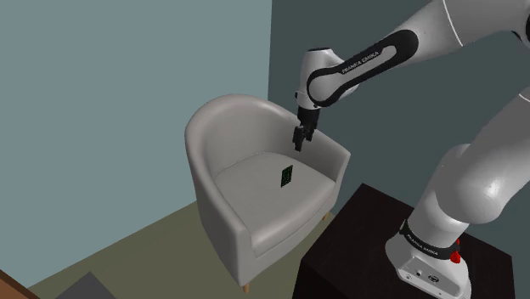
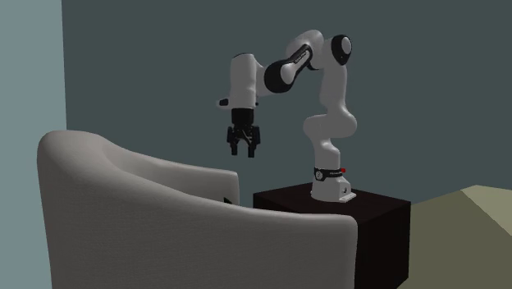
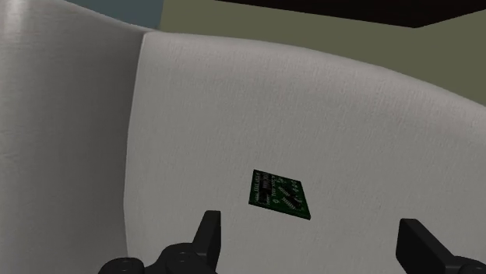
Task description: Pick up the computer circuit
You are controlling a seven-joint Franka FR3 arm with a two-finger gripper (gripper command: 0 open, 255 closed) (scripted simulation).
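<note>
Hovering spread open, the gripper (image 1: pixel 300 145) could slip off the thin circuit board (image 1: pixel 287 176), flat on the seat (image 1: pixel 250 180).

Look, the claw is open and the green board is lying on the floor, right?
No, not the floor. The green board lies on the seat of the chair, as the shoulder view shows. The claw is open, above it.

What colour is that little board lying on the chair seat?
The circuit board is dark green with small black parts, clearest in the wrist view.
</note>
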